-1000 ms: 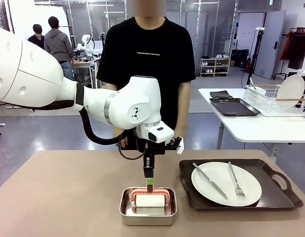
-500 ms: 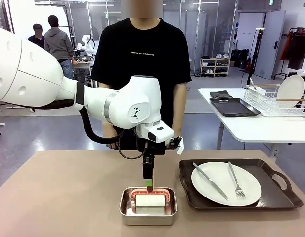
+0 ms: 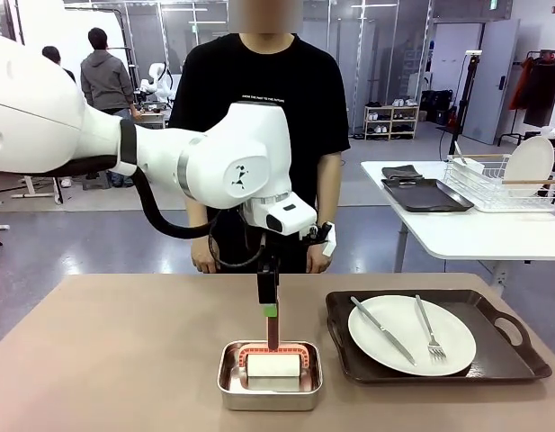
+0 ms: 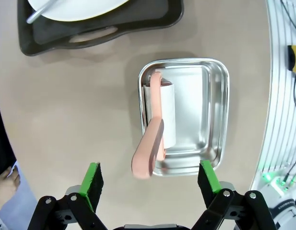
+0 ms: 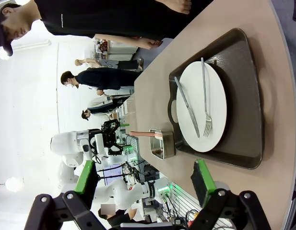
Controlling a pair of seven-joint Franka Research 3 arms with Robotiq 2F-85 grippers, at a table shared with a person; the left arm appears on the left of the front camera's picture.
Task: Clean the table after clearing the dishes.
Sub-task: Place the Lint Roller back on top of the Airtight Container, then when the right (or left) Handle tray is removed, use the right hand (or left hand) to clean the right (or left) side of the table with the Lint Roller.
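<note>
Pan (image 3: 269, 401) holding pink-handled roller (image 3: 275, 366) sits beside tray (image 3: 504, 360).

At 9 o'clock from the pan (image 3: 224, 378) the table (image 3: 106, 360) is bare and wide open. At 3 o'clock the tray (image 3: 504, 362) with a plate (image 3: 454, 347) sits close by.

Beyond the left gripper (image 3: 272, 335) and off to its right, we see a white table (image 3: 466, 236) carrying a wire rack (image 3: 493, 184), standing on a grey floor (image 3: 70, 243). Farther behind the gripper are glass partitions (image 3: 371, 54) and a low shelf (image 3: 390, 121). Far off to its left stand two people (image 3: 104, 76).
</note>
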